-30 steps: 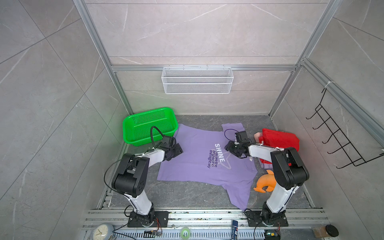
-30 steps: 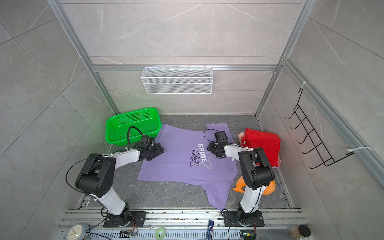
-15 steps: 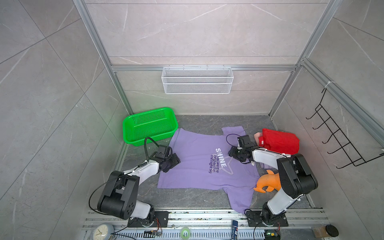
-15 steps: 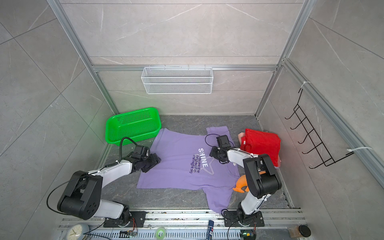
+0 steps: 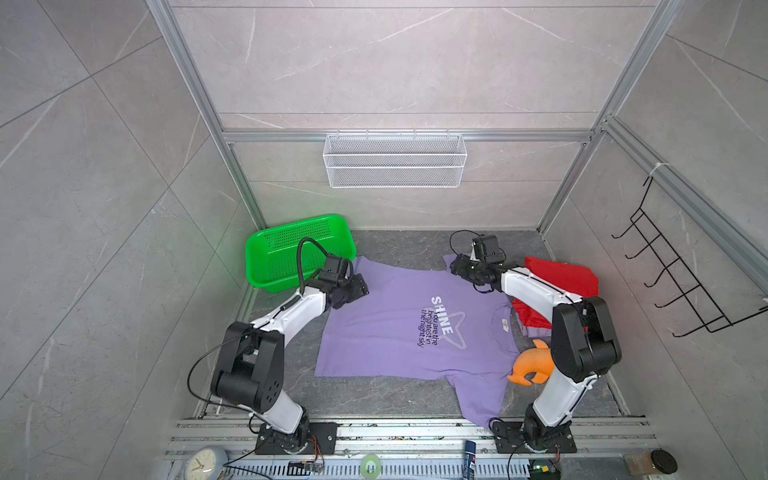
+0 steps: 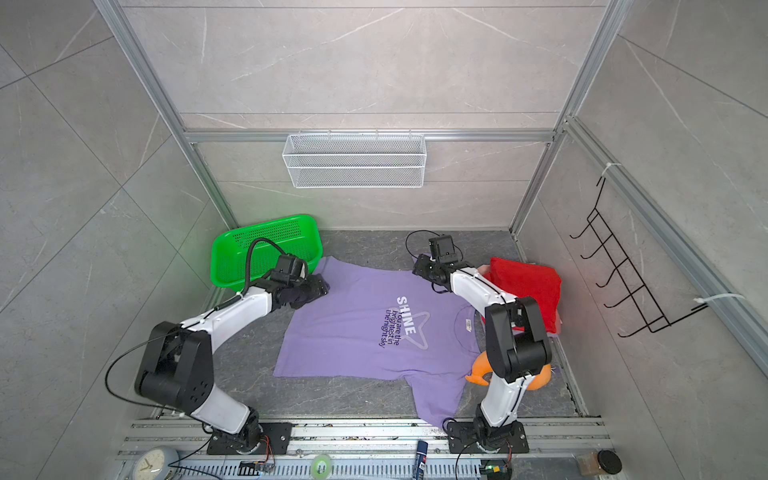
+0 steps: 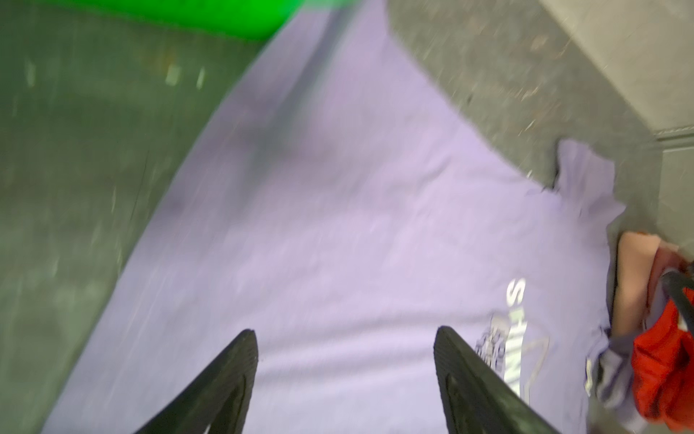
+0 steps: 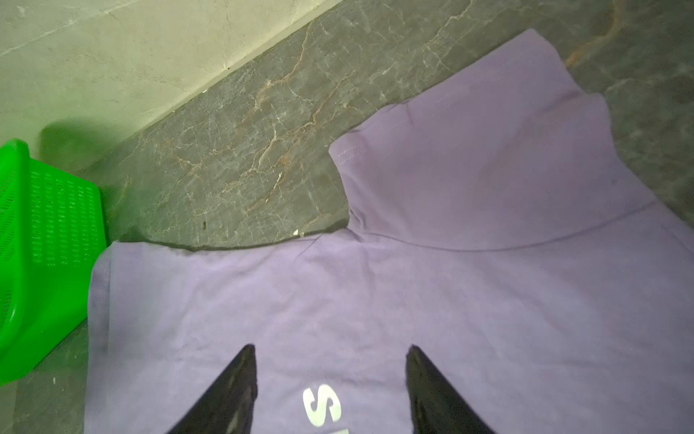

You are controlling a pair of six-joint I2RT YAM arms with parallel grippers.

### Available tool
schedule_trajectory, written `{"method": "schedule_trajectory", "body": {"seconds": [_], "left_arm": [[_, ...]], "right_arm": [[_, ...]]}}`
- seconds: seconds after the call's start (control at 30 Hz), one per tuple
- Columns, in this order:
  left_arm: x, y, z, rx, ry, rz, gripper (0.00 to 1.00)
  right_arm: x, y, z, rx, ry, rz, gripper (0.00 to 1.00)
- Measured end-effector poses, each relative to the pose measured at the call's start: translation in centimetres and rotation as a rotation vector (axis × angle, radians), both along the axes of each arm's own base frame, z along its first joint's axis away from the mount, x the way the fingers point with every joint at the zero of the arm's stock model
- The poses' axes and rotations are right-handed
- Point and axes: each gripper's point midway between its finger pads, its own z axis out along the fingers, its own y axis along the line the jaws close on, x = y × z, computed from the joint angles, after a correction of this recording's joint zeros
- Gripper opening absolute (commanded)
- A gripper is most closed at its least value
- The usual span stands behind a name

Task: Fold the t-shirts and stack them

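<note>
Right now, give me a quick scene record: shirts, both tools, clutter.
lavender t-shirt: spread flat, print up, not folded
red t-shirt: on top of a pile past the lavender one's collar
left tool: open, nothing gripped, at the far hem corner by the green basket
right tool: open, nothing gripped, at the far sleeve
orange plush toy: beside the lavender shirt's near shoulder

Left arm (image 5: pixel 291 318) and right arm (image 5: pixel 534 291): white links, black joints; black cables (image 5: pixel 298 266) loop at wrists; black screwed base plates (image 5: pixel 326 436); left hand (image 7: pixel 344 330), right hand (image 8: pixel 330 346): black tapered fingers (image 7: pixel 225 383).
</note>
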Motion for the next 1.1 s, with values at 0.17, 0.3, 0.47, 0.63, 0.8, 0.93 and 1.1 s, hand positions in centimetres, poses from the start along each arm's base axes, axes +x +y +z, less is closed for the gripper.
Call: {"method": "schedule_trajectory", "body": {"seconds": [0.17, 0.3, 0.47, 0.63, 0.8, 0.93, 1.1], "left_arm": [[4.1, -1.3, -1.8, 0.031, 0.010, -0.027, 0.78], [5.1, -1.4, -4.4, 0.049, 0.059, -0.029, 0.78], [4.4, -0.8, -6.3, 0.060, 0.103, -0.019, 0.78], [3.3, -0.3, -7.4, 0.050, 0.088, -0.003, 0.78], [0.5, 0.6, -7.9, 0.016, 0.084, 0.038, 0.77], [-2.1, 1.3, -7.8, -0.015, 0.082, 0.068, 0.77], [-4.7, 2.0, -7.7, -0.027, 0.116, 0.088, 0.77]], "right_arm": [[1.9, 0.2, -3.4, 0.013, 0.060, -0.012, 0.77], [2.0, -0.1, -6.2, 0.025, 0.119, -0.024, 0.78], [1.5, -0.1, -7.5, 0.045, 0.149, -0.027, 0.77], [0.4, -0.3, -8.2, 0.056, 0.143, -0.026, 0.77], [-1.5, -1.0, -8.2, 0.062, 0.145, -0.022, 0.76], [-2.7, -1.5, -8.2, 0.055, 0.157, -0.013, 0.76], [-3.7, -1.7, -8.1, 0.054, 0.173, -0.005, 0.76]]}}
